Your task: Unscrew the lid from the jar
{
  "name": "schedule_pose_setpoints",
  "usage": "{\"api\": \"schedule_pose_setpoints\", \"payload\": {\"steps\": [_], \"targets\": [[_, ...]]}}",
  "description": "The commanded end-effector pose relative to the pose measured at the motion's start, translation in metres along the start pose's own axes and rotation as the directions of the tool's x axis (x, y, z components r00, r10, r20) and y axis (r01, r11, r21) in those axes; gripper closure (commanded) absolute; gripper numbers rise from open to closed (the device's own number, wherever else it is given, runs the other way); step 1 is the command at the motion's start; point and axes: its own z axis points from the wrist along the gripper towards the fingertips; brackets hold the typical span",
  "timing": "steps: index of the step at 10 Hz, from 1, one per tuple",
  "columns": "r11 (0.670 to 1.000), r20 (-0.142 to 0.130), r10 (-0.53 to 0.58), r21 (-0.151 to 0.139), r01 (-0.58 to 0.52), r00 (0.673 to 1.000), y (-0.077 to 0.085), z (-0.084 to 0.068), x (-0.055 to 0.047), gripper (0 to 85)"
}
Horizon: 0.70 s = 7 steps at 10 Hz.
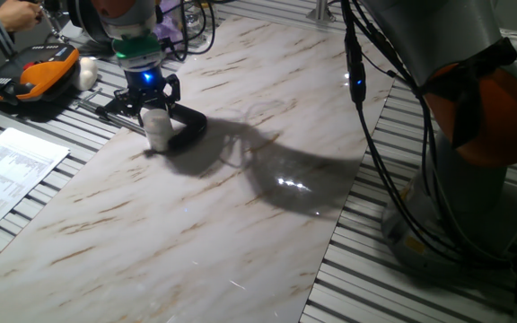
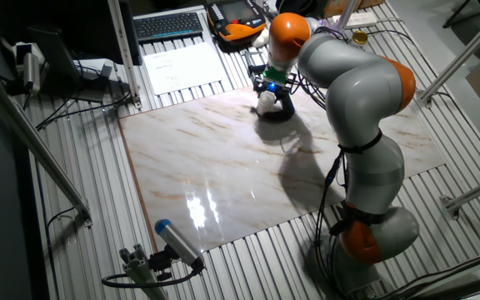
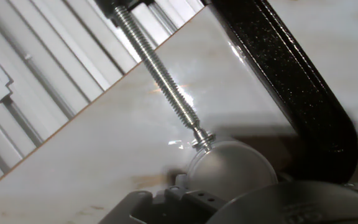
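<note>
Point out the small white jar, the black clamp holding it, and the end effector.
Small translucent-white cylindrical jar (image 1: 158, 128), one fixed view: its side wall.
Black metal C-shaped clamp (image 1: 189, 129), one fixed view: its curved outer arm.
End effector (image 1: 152, 101), one fixed view: between its fingertips, above the jar.

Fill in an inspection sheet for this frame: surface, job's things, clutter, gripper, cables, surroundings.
Surface: marble slab, glare patches and arm shadow.
Job's things: jar held in a black clamp whose screw presses its side; lid cannot be told apart from the jar in the fixed views.
Clutter: white lump off the slab.
Gripper: gripper directly over the jar; grip cannot be judged.
Cables: black cables hang along the arm.
Surroundings: orange pendant, paper sheet, keyboard.
</note>
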Motion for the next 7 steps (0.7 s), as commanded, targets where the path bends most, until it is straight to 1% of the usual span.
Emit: {"api": "schedule_pose_setpoints", "payload": {"steps": [1,4,7], "targets": [[1.0,0.0,-0.014,-0.001,0.014,1.0,0.0,0.0,0.0,51.0],[0.993,0.017,-0.119,0.018,0.119,0.993,0.0,-0.0008,0.0,51.0],[0.981,0.034,-0.192,0.018,0.192,0.981,-0.0001,-0.0014,0.0,51.0]]}}
